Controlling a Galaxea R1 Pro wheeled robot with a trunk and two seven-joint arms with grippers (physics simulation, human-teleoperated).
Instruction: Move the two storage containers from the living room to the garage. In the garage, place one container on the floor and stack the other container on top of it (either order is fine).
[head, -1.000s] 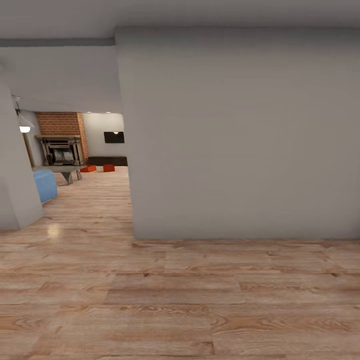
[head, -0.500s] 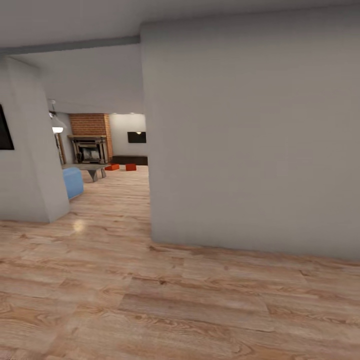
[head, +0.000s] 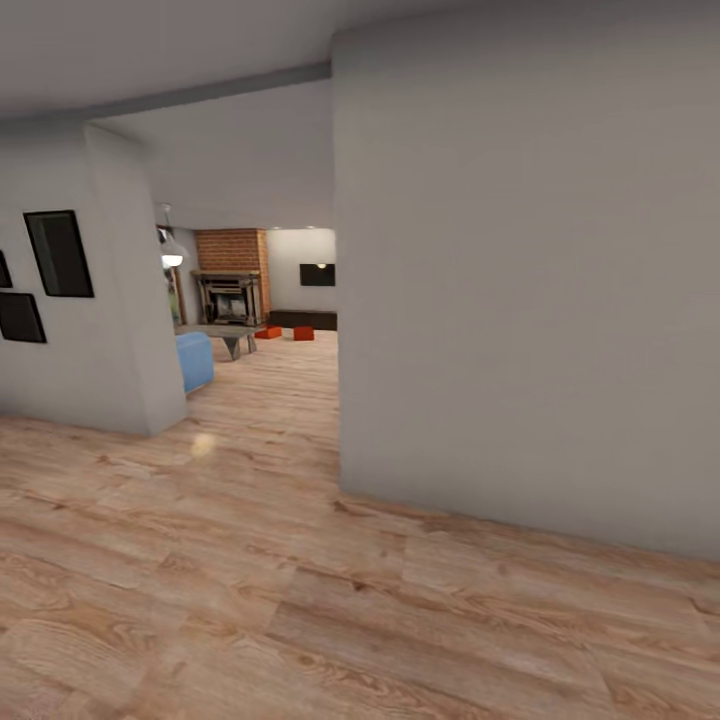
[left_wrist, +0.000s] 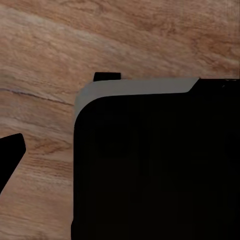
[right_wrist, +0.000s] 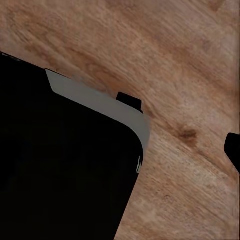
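The two storage containers (head: 268, 332) (head: 303, 333), small orange-red boxes with no writing legible from here, sit on the wood plank floor (head: 250, 560) at the far end of the living room (head: 262, 300), just beside a low dark cabinet (head: 308, 320) and right of the brick fireplace (head: 232, 285). A grey wall (head: 530, 300) stands near on the right, three black frames (head: 45, 270) hang on the left wall, and a blue seat (head: 195, 360) sits beyond. Whether either gripper's fingers are apart or together I cannot tell, as the wrist views show perhaps the robot's dark body over planks.

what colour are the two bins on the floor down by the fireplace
Orange-red, both storage containers; the head view shows them best, small and far off.
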